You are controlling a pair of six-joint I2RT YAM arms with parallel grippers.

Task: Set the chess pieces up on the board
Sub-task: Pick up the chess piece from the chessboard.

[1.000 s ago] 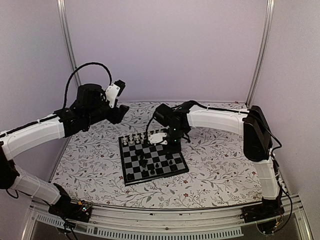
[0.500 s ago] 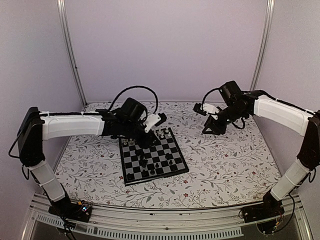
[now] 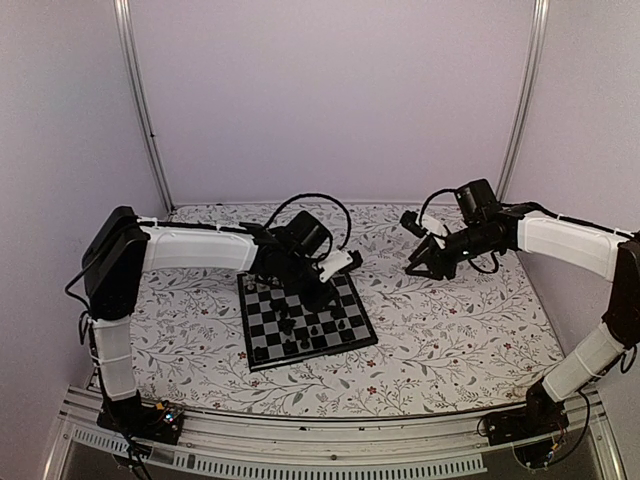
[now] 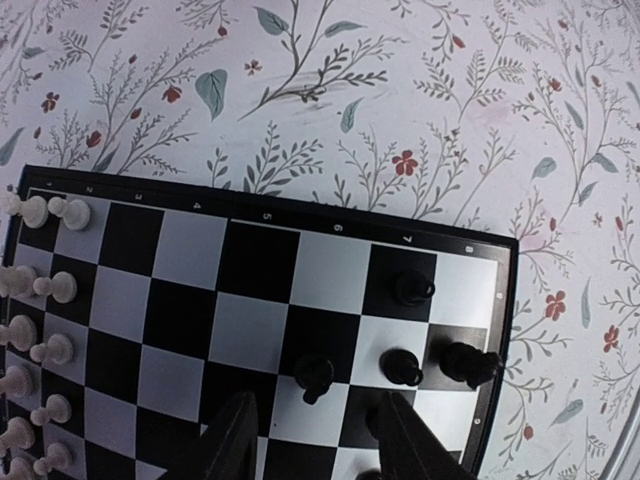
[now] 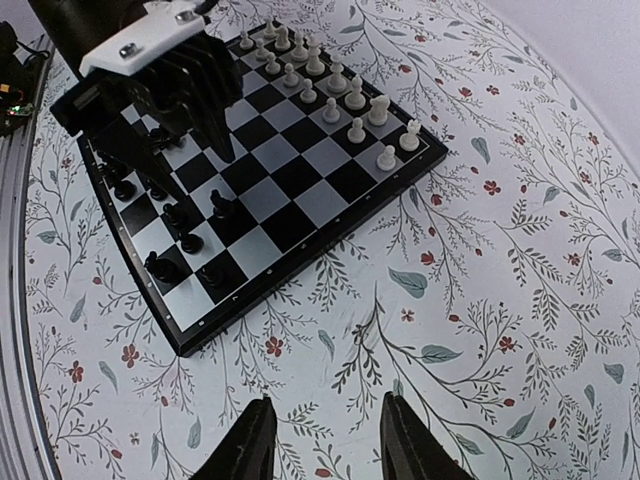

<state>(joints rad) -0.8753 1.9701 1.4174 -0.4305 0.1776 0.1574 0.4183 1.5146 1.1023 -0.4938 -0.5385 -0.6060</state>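
Observation:
The board [image 3: 300,357] lies mid-table on the floral cloth. White chess pieces [image 3: 256,287] stand along its far left side and black pieces [image 3: 315,329] on its near right part. My left gripper [image 3: 322,295] hovers over the board, open and empty. In the left wrist view [image 4: 315,452] a black piece [image 4: 314,376] stands just ahead of the gap between the fingers, with other black pieces [image 4: 467,362] near the board's [image 4: 260,262] edge and white pieces [image 4: 52,288] at left. My right gripper [image 3: 413,265] is open and empty over bare cloth, right of the board [image 5: 300,190]; it also shows in the right wrist view [image 5: 330,450].
The floral tabletop [image 3: 450,320] stretches all round the board. Purple walls with metal posts [image 3: 520,100] close off the back and sides. In the right wrist view the left gripper [image 5: 180,95] stands over the board's middle.
The right arm has left the board and pulled back to the right. The left arm has swung in from the back left, and its gripper has moved right across the board.

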